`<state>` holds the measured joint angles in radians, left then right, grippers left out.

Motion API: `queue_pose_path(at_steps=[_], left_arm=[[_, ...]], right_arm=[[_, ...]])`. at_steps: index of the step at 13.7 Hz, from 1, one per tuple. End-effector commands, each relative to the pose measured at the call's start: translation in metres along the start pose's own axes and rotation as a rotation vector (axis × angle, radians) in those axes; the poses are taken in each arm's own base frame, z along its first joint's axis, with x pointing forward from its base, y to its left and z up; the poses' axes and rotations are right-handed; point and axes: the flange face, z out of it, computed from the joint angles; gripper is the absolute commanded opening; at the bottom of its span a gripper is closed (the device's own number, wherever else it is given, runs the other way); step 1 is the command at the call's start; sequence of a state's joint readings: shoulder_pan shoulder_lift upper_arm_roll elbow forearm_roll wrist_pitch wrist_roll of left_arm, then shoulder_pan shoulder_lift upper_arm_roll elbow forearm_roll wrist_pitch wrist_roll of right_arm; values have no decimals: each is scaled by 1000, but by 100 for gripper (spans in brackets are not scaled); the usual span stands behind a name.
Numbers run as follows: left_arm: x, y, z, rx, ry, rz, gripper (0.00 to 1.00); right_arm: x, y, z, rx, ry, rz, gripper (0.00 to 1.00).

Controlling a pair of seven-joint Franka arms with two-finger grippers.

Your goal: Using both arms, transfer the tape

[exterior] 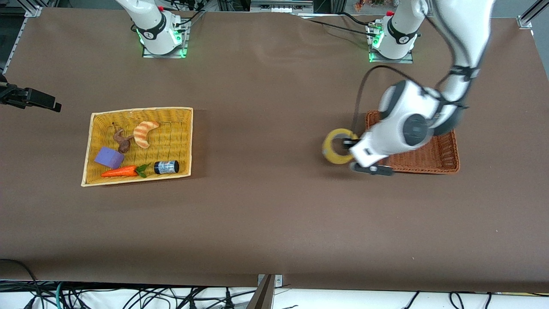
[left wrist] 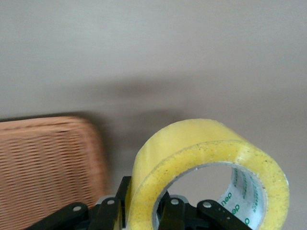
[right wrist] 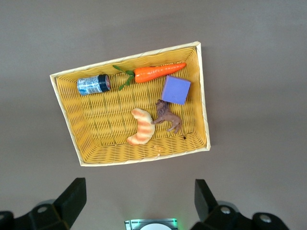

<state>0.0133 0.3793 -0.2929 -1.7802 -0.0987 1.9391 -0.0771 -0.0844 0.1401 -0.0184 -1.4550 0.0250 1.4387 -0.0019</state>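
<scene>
The translucent yellowish tape ring (exterior: 337, 146) hangs roughly flat, clamped in the left gripper (exterior: 348, 147) over bare brown table (exterior: 266, 214), just beside the rim of the reddish-brown wicker tray (exterior: 433, 156) (open cloth all around toward the middle). The right gripper (right wrist: 139, 199), fingers spread and empty, waits above the yellow wicker basket (exterior: 98, 124) of toys.

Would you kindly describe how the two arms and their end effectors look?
Both arms are glossy white with black joint bands; the left arm carries a black cable, and green lights glow at both bases. The left end effector and right end effector are black with screw-fastened fingers.
</scene>
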Motion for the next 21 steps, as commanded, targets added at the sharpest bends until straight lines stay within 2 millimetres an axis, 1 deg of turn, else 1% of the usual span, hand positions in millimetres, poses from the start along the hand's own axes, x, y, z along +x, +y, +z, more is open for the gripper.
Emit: queue_pose_path(at_steps=[1,2,3,4,5,8,10,11,12,13,14,15,16,17,18,19,20,21], left_arm=[[-31,-84,-43,-15,-45,142,0],[-35,-115,-44,-21,-48,191,0],[-40,-134,-35,-29,-65,198,0],[-45,-150,-23,-8,-87,195,0],[-47,-160,-11,14,-95,192,0],[-60,-168,42,33,-89,188,0],[-62,-170,76,30,-69,185,0],[-60,-172,89,21,-81,185,0],[-57,-175,98,30,-95,195,0],[-54,-178,102,44,-104,205,2],[-51,-180,104,45,-107,204,30],[-50,-183,106,43,-109,184,50],[-50,-182,106,45,-109,167,61],[-50,-181,101,50,-107,151,65],[-48,-180,92,55,-98,147,76],[-45,-178,76,62,-90,152,81],[-42,-174,51,70,-88,155,90],[-41,-172,19,77,-90,152,90]], right_arm=[[2,2,-8,-2,15,-3,100],[4,2,-7,0,20,-2,100],[4,2,-10,1,29,0,100],[6,1,-12,3,35,-2,100],[8,-1,-11,3,34,-4,100],[8,0,-10,1,31,-7,100],[8,-2,-11,1,38,-10,100],[8,-2,-11,-1,38,-9,100],[8,-2,-11,-1,38,-9,100],[8,-2,-11,-1,38,-9,100],[8,-2,-11,-1,38,-9,100],[8,-3,-11,1,38,-11,100],[8,-3,-11,1,38,-13,100],[8,-2,-11,2,38,-11,100],[8,-2,-11,2,38,-10,100],[8,-2,-11,2,38,-11,100],[8,-2,-11,3,38,-10,100],[8,-3,-11,2,38,-11,100]])
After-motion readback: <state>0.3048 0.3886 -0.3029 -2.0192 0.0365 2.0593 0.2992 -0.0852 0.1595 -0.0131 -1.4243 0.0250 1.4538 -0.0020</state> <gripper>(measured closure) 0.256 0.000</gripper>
